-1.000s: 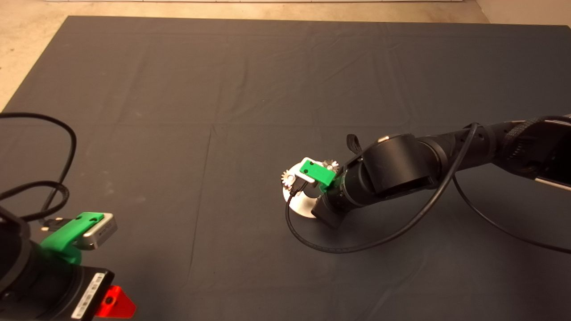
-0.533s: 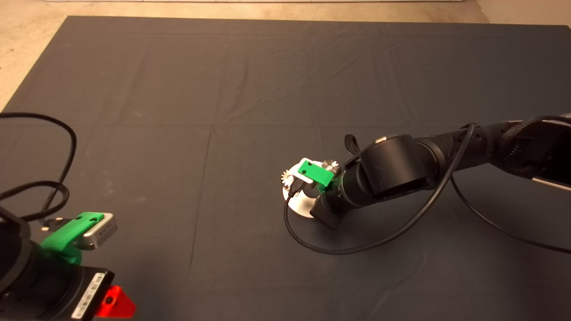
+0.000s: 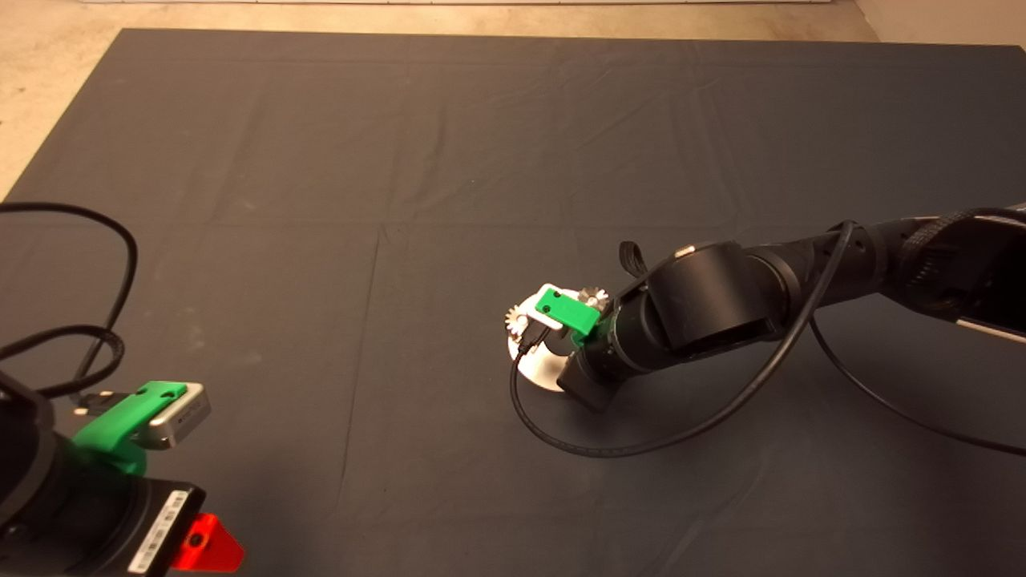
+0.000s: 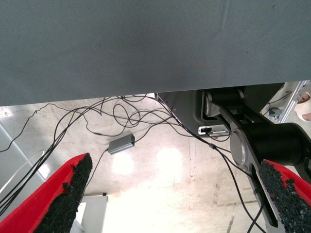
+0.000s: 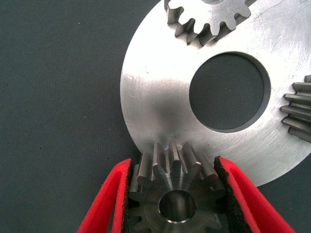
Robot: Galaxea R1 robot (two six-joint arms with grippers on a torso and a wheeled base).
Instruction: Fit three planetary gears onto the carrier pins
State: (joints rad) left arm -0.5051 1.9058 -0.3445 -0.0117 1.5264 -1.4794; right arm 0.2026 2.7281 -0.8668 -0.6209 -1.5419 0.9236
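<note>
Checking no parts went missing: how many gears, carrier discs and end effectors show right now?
Planetary gears: 3, one held, two on the disc
Carrier disc: 1
End effectors: 2, right end effector on the held gear, left end effector parked
Total: 6

No text, brand, number or sign can be read anywhere in these views. A white label [image 3: 159, 535] sits on the black housing of the left arm at the lower left of the head view, and its print is too small to make out. The silver module [image 3: 180, 417] above it bears faint marks that also cannot be read.
</note>
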